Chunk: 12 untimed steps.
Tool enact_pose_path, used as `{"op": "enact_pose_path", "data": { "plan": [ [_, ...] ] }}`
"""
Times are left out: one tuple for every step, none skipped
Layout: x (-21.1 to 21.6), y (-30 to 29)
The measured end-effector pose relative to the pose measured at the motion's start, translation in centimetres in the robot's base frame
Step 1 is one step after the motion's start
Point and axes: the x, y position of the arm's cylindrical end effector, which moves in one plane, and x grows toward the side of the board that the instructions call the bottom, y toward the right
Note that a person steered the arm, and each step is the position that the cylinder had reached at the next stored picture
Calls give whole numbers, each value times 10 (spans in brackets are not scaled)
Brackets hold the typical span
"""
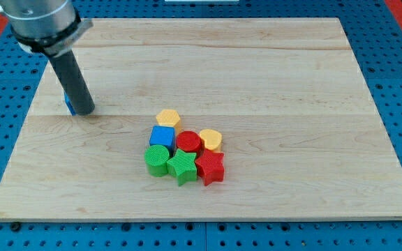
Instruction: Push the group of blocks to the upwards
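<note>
Seven blocks sit packed together on the counter (271, 84): yellow hexagon (167, 118), blue cube (162, 136), red cylinder (188, 142), yellow block (211, 139), green cylinder (157, 160), green star (182, 167), red star (210, 167). The tip (83, 111) stands well apart, up-left of the blue cube, so no push is engaged. No jaws are fitted. The rod largely hides a small blue block (68, 104); its shape cannot be told

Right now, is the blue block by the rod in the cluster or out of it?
Out. That blue block sits alone behind my tip at the view's left, with bare board between it and the cluster, whose own blue cube stays packed in.
</note>
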Motion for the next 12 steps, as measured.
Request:
{"op": "enact_pose_path", "data": {
  "plan": [
    [-23, -31],
    [0, -35],
    [73, -34],
    [116, 9],
    [149, 76],
    [186, 137],
    [190, 216],
    [145, 224],
    [101, 207],
    [72, 203],
    [57, 200],
    [45, 184]
  ]
}}
